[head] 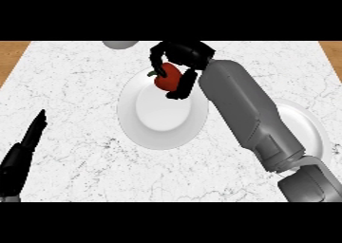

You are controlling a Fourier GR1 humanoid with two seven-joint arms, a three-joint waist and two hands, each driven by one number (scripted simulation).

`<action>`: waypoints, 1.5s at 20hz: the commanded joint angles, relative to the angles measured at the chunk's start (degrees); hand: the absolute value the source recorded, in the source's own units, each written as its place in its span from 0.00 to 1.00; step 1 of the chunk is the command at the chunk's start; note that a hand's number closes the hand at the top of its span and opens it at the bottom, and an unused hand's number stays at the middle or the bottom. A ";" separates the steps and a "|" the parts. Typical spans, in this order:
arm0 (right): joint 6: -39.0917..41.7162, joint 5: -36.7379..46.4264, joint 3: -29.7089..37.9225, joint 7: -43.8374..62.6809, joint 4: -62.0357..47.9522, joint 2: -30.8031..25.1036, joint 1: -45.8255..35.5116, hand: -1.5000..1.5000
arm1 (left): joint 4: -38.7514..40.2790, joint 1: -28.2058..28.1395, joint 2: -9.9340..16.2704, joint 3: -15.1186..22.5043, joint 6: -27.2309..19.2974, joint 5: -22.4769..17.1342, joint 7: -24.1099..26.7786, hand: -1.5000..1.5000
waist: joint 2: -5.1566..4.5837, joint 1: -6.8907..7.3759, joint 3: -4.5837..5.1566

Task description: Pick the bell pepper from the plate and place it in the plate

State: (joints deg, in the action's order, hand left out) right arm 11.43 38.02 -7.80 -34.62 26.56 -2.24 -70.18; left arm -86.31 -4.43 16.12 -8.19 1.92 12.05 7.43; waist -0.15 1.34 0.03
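A red bell pepper [167,79] with a green stem is held above the far rim of a white plate [160,118] in the middle of the counter. My right hand [184,53] reaches across from the right and curls round the pepper, fingers on its left side and thumb on its right. A second white plate [308,124] lies at the right, mostly hidden under my grey right forearm [248,112]. My left hand [19,156] rests at the lower left, fingers straight and pointing up, far from both plates.
The white marbled counter [75,85] has wooden strips showing at its far left and far right corners. A pale rounded object [118,44] peeks in at the top edge, left of my right hand.
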 commanded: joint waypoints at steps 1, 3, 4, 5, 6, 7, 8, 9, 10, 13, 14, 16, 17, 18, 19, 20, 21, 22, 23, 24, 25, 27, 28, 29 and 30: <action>-3.76 -2.05 -5.98 2.32 -2.75 2.12 1.33 1.00 | -0.06 1.81 -1.02 1.73 -0.21 1.44 -0.73 0.50 | -0.38 1.53 0.01; -2.02 -3.08 -7.37 1.69 -4.59 2.17 1.70 1.00 | 0.00 4.08 -0.25 0.78 1.02 0.07 -2.50 0.50 | -0.49 1.77 0.00; 0.08 -4.80 -9.56 4.48 -2.45 2.18 0.30 1.00 | 1.68 1.50 -1.65 1.80 0.27 1.14 0.30 0.50 | -0.29 1.71 0.02; 1.57 -8.19 -10.37 2.79 -1.87 2.19 4.83 1.00 | 1.39 4.63 -1.58 2.20 -0.83 2.28 -1.06 0.50 | -0.35 2.07 0.01; 0.36 -10.30 -5.40 5.31 -4.06 2.20 5.41 1.00 | 1.28 3.66 -1.22 1.71 -0.35 1.75 -0.97 0.50 | -0.45 1.82 -0.01; -0.40 -10.83 -6.57 8.85 -5.54 2.21 2.85 1.00 | 2.11 3.56 -2.22 1.96 -0.51 1.37 0.93 0.50 | -0.59 2.43 0.03; -0.95 -11.71 -7.90 10.94 -4.94 2.21 3.62 0.00 | 0.96 2.64 -0.04 0.41 1.14 0.37 -0.09 0.50 | -0.39 2.33 0.01; -2.86 -13.97 -11.49 11.73 -3.48 2.22 6.02 0.00 | 1.67 5.14 -0.60 1.18 1.00 0.79 -1.51 0.50 | -0.49 3.01 0.01; -3.59 -13.58 -11.90 11.09 -5.67 2.22 5.20 0.00 | 2.32 4.50 -1.87 2.19 0.26 1.58 -0.74 0.50 | -0.72 3.09 0.01; -3.62 -18.45 -14.41 13.24 -4.01 2.23 4.09 0.00 | 2.47 5.32 -0.65 0.71 0.90 0.94 -0.89 0.50 | -0.71 3.08 -0.01; -5.93 -19.46 -15.57 10.67 -3.14 2.23 6.68 0.00 | 1.13 3.67 -1.41 1.84 0.62 1.74 -1.13 0.50 | -0.69 3.11 -0.02; -5.41 -23.31 -12.60 10.35 -2.22 2.23 5.53 0.00 | 4.26 5.88 -0.34 0.34 1.38 0.70 1.29 0.50 | -0.75 2.63 -0.01; -4.93 -24.45 -10.14 8.86 -2.17 2.23 5.65 0.00 | -0.14 3.53 0.37 0.15 1.90 0.46 -2.26 0.50 | -0.47 2.18 -0.07; -4.71 -25.55 -7.60 6.74 -4.34 2.23 5.67 0.00 | 4.57 4.24 -1.48 0.85 -0.07 1.78 1.75 0.50 | -0.87 1.76 -0.02; -5.82 -28.68 -7.34 9.63 -3.18 2.23 5.18 0.00 | 4.23 6.08 1.76 -1.64 2.96 -0.75 0.68 0.50 | -0.82 2.66 -0.02; -5.92 -29.19 -3.92 9.09 -4.53 2.23 3.34 0.00 | 2.76 4.00 -2.09 0.96 -1.25 2.33 0.04 0.50 | -0.72 1.80 -0.05; -5.33 -30.23 -2.57 9.85 -4.38 2.23 3.23 0.00 | 2.47 3.96 -1.22 0.48 0.05 1.54 -0.77 0.50 | -0.44 0.99 -0.05; -7.53 -31.40 -1.10 11.83 -5.34 2.23 1.24 0.00 | 2.97 3.08 -0.19 -0.35 1.23 0.60 1.78 0.50 | -0.57 1.61 -0.02; -8.42 -31.28 -0.28 10.15 -7.48 2.23 2.59 0.00 | -0.07 4.44 -1.13 0.26 0.86 0.43 -2.99 0.50 | -0.66 1.58 -0.08; -8.33 -31.51 0.91 10.57 -7.79 2.02 2.57 0.00 | 1.91 3.28 -1.04 0.15 0.90 0.80 -1.15 0.50 | -0.52 0.78 -0.04; -6.42 -32.75 2.78 11.26 -9.19 -0.56 -0.12 0.00 | 3.53 5.03 -1.86 0.27 -0.02 1.10 -0.81 0.50 | -0.83 1.03 -0.02; -4.43 -34.97 5.50 10.46 -11.36 -2.51 -0.32 0.00 | 2.43 4.50 -2.37 0.92 -0.46 1.68 -0.74 0.50 | -1.06 1.66 -0.06; -0.49 -36.88 6.80 8.69 -10.68 -3.89 2.05 0.00 | 1.21 1.40 -2.80 1.44 -0.79 2.16 1.47 0.50 | -0.74 1.25 -0.07; 1.00 -38.34 8.64 9.19 -11.96 -5.24 -0.05 0.00 | 2.76 3.61 -0.76 0.32 0.84 1.42 1.07 0.50 | -1.24 1.89 -0.07; 2.86 -38.59 9.07 7.31 -12.97 -6.51 0.65 0.00 | 3.78 4.50 -2.05 1.01 -0.25 2.01 2.11 0.50 | -1.55 2.07 -0.06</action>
State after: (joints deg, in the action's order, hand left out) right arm 9.35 3.04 -3.09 -25.32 16.41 -5.05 -68.94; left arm -83.56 -0.74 14.45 -7.50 1.98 13.63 8.29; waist -1.17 2.97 -0.02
